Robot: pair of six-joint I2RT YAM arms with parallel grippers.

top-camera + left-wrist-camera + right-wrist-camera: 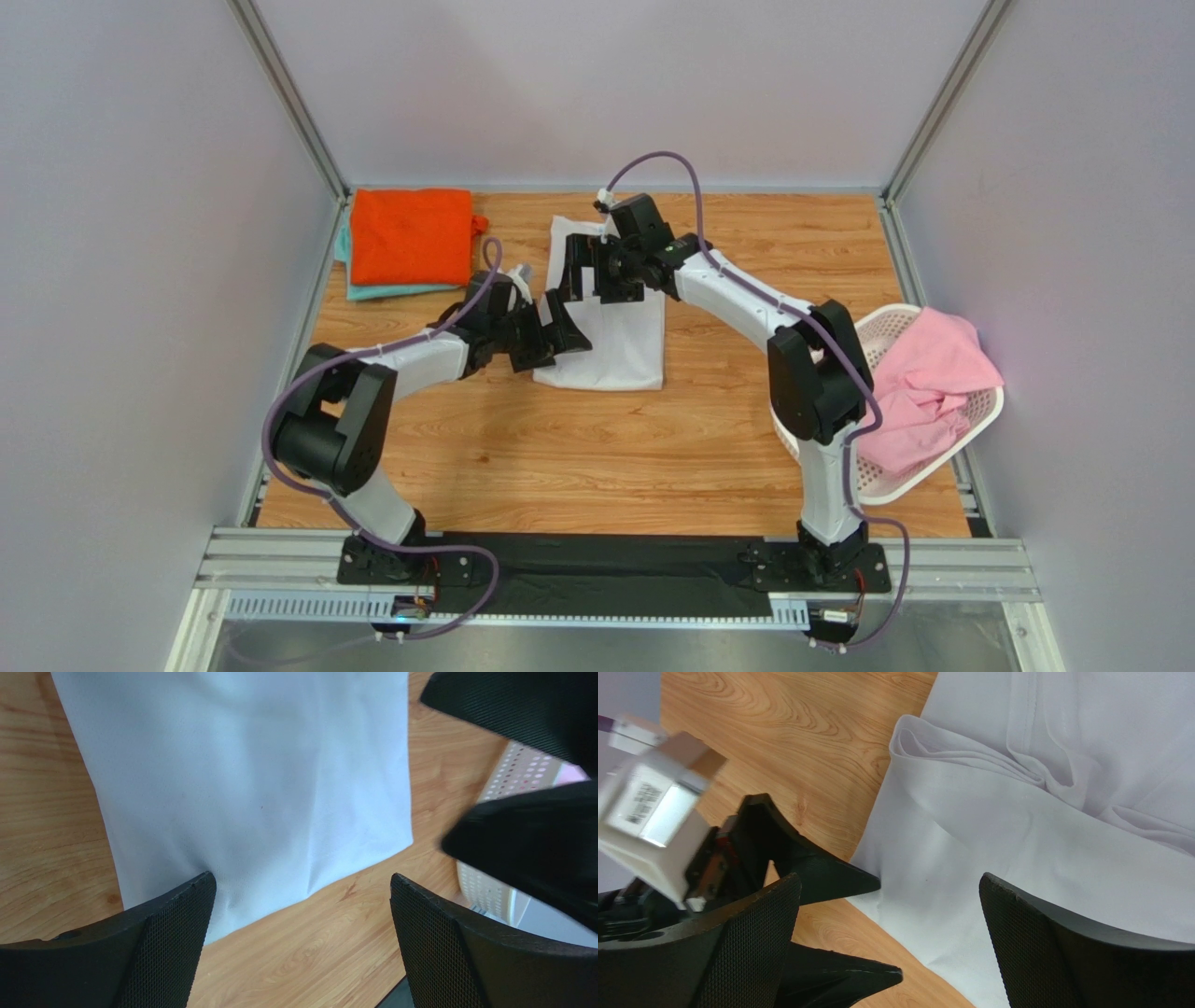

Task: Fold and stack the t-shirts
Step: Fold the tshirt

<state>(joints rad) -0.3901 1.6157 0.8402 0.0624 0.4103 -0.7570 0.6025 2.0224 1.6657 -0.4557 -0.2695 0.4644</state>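
Lying flat on the wood-grain table (561,462): white t-shirt (624,336), smooth cloth folded to a rectangle. Left gripper (300,882) and right gripper (889,882) hover over it, mesh-textured jaws spread wide, holding nothing. Orange t-shirt (410,235) hides most of teal t-shirt (368,291), back-left. Pink t-shirt (926,367) lies crumpled in perforated basket (898,483), rim partly behind right arm (814,378).

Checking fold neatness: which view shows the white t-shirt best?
Top external: the white t-shirt shows partly hidden by the grippers, a folded rectangle. Left wrist shows only one smooth end; right wrist only creased layers at an edge.
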